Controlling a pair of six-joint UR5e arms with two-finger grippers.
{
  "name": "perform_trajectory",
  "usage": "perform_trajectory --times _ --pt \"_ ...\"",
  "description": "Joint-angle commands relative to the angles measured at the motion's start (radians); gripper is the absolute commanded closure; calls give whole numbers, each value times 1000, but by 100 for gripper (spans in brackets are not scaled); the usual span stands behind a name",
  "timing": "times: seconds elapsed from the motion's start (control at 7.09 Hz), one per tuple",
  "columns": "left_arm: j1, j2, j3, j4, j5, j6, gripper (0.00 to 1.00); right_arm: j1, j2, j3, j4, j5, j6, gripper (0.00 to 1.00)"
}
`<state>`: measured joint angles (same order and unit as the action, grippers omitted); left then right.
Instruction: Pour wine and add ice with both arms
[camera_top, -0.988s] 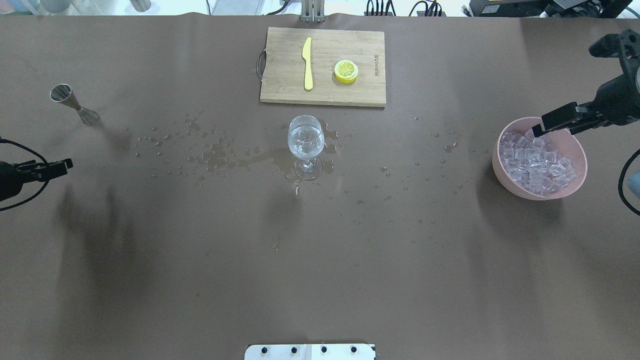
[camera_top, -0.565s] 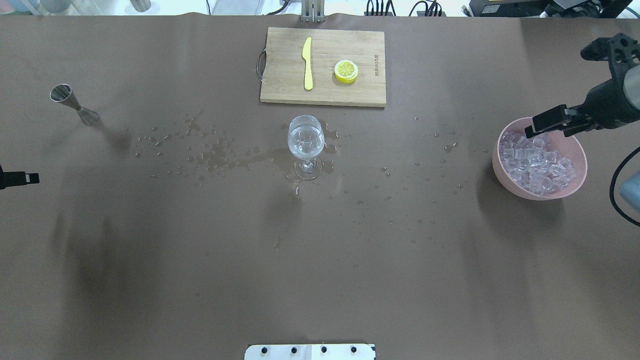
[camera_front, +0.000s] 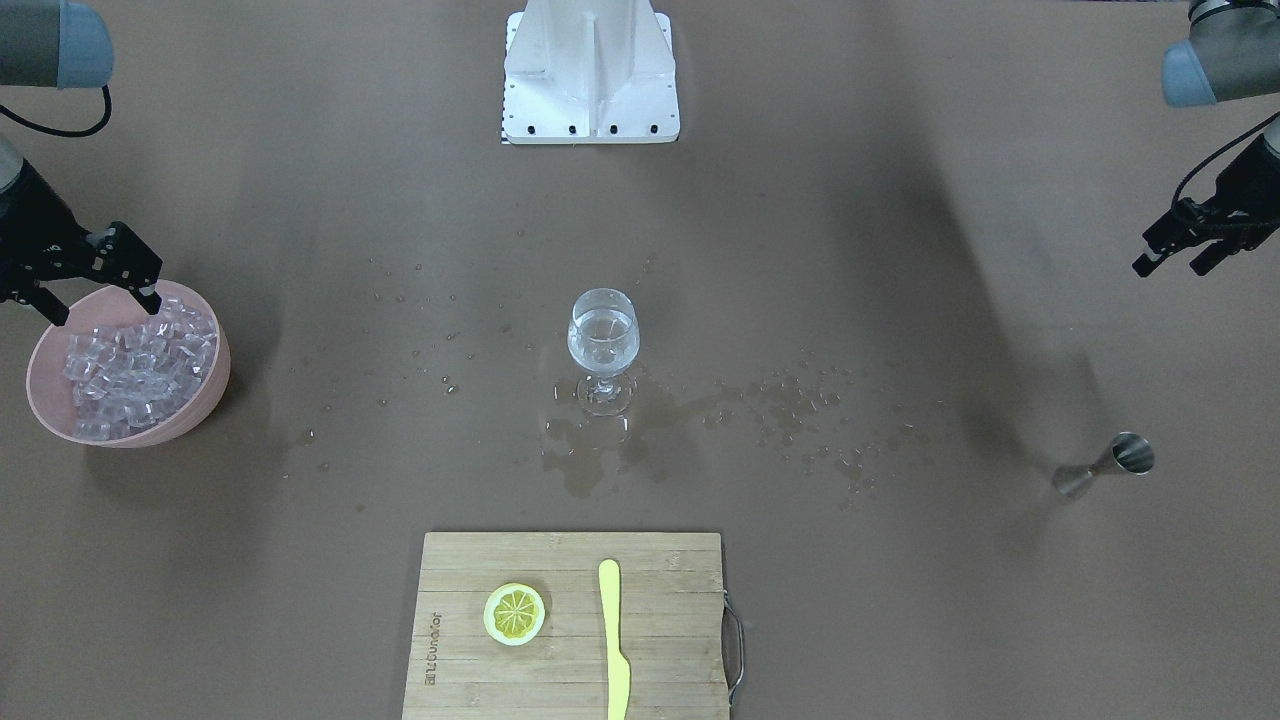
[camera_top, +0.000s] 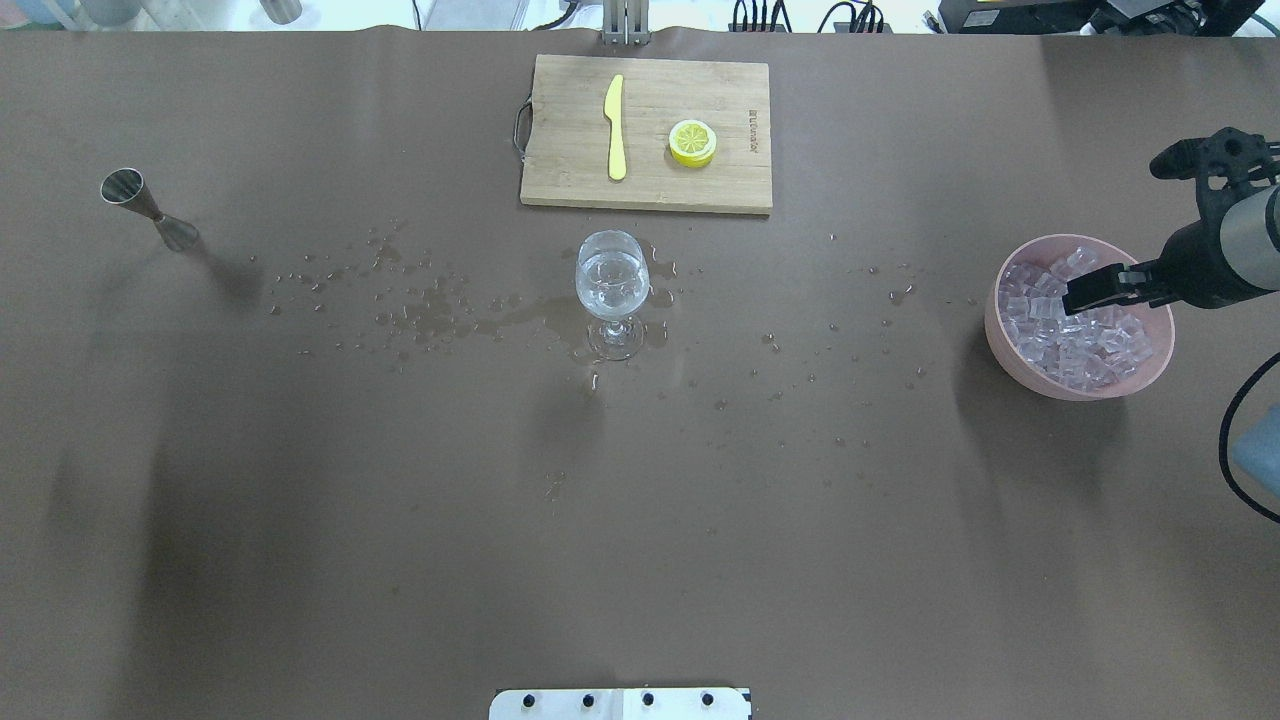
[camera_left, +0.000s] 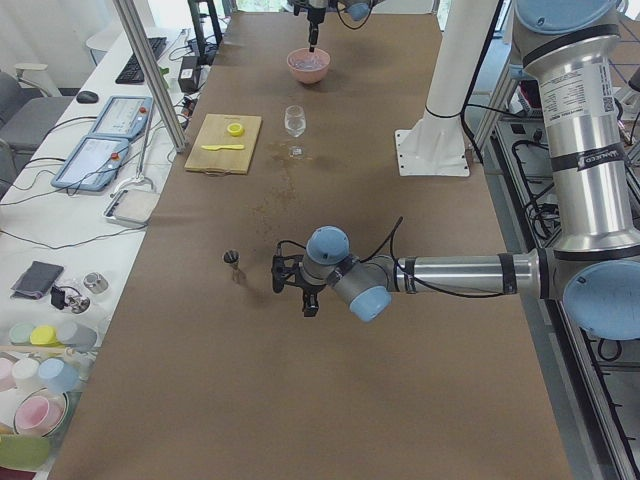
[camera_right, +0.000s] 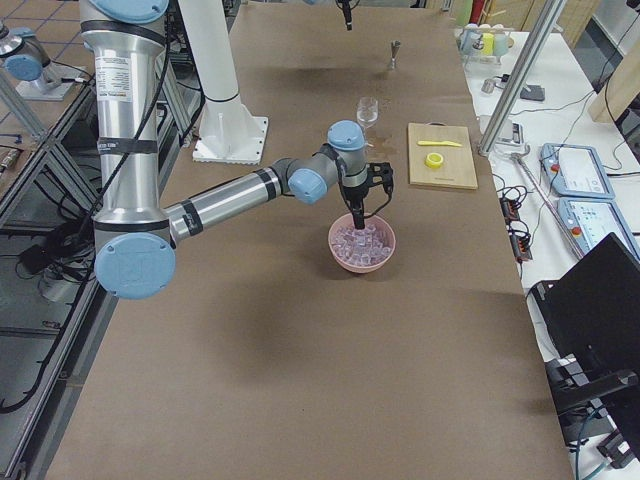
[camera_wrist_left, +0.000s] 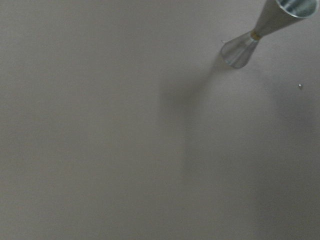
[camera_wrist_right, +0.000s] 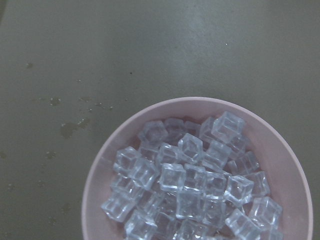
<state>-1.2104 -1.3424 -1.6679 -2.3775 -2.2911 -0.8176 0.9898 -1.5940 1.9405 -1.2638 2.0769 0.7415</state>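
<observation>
A stemmed glass (camera_top: 612, 280) stands mid-table holding clear wine (camera_front: 603, 335). The ice (camera_top: 1075, 335) is a heap of small clear cubes filling a pink bowl (camera_top: 1003, 340) at the right. My right gripper (camera_front: 103, 308) hangs open just over the bowl's near rim, fingertips above the cubes and nothing between them; the right wrist view looks straight down on the ice (camera_wrist_right: 190, 185). My left gripper (camera_front: 1170, 266) is open and empty, raised at the far left of the table, outside the overhead view. A steel jigger (camera_top: 150, 205) stands near it.
A wooden cutting board (camera_top: 560, 130) at the back carries a yellow knife (camera_top: 615, 125) and a lemon slice (camera_top: 692, 142). Spilled drops and a puddle (camera_top: 520, 318) spread around the glass. The white pedestal base (camera_front: 590, 70) sits on the robot's side.
My left gripper pulled back leftward, out of the overhead view. My right gripper shifted toward the robot and lower, from the bowl's far rim to over the ice.
</observation>
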Motion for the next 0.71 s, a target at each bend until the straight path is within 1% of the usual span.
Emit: perform_trajectory --times 0.0,0.28,0.42,0.56 --pt "-30 0 -1 26 -10 49 1 -34 50 -92 10 2 -5 1" --pt "-31 -9 4 30 -5 46 1 -48 121 -173 12 -3 -16 3" --pt "-31 -18 5 32 -4 41 1 -46 126 -182 9 6 -55 10" --pt "-31 -23 5 32 -4 41 1 -46 126 -186 4 2 -106 24"
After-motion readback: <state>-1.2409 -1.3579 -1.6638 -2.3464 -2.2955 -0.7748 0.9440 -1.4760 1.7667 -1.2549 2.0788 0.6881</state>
